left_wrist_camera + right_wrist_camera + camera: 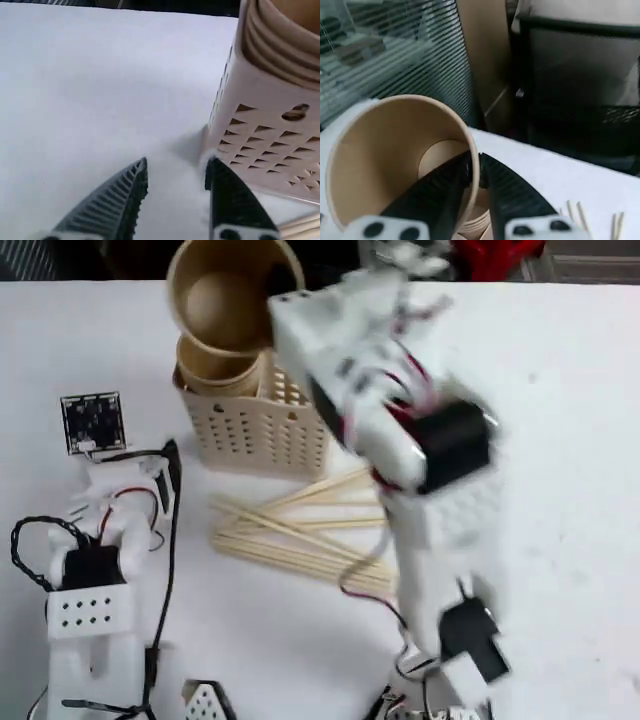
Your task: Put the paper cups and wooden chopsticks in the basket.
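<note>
Bright even light, soft shadow beside basket (260,125)

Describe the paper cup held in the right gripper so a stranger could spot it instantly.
On the white table stands a cream perforated basket with brown paper cups nested inside. The cup is the one held above them, tilted, its rim pinched by the right gripper.

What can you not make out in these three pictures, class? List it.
- High view: the ends of the wooden chopsticks, behind the blurred right arm.
- Left wrist view: most of the basket, cut off by the edge.
- Right wrist view: the basket, behind the paper cup in the right claw.
</note>
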`<state>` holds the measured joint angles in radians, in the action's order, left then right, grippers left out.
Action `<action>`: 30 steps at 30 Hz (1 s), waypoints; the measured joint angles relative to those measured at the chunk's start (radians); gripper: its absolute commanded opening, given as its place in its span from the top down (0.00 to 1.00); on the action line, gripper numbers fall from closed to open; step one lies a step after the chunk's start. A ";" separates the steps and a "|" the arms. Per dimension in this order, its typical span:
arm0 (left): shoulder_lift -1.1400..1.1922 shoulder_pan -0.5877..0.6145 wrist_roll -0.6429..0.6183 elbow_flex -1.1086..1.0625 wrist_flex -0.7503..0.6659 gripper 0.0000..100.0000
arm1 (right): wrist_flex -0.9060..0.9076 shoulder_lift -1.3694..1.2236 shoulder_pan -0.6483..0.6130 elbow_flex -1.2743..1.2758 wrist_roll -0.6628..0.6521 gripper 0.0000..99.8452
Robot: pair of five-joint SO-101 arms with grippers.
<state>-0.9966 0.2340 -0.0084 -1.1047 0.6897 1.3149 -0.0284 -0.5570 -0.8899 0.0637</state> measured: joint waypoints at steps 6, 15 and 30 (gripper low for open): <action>0.000 0.000 0.000 0.000 0.000 0.80 | -0.014 -0.157 -0.014 0.000 0.002 0.98; 0.000 0.000 0.000 0.000 0.000 0.80 | 0.002 -0.221 0.000 0.003 0.002 0.93; 0.000 0.000 0.000 0.000 0.000 0.80 | 0.087 -0.213 -0.002 0.003 0.002 0.63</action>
<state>-0.9966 0.2340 -0.0084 -1.1047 0.6897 1.4024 -0.2417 -0.5585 -0.8869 0.0652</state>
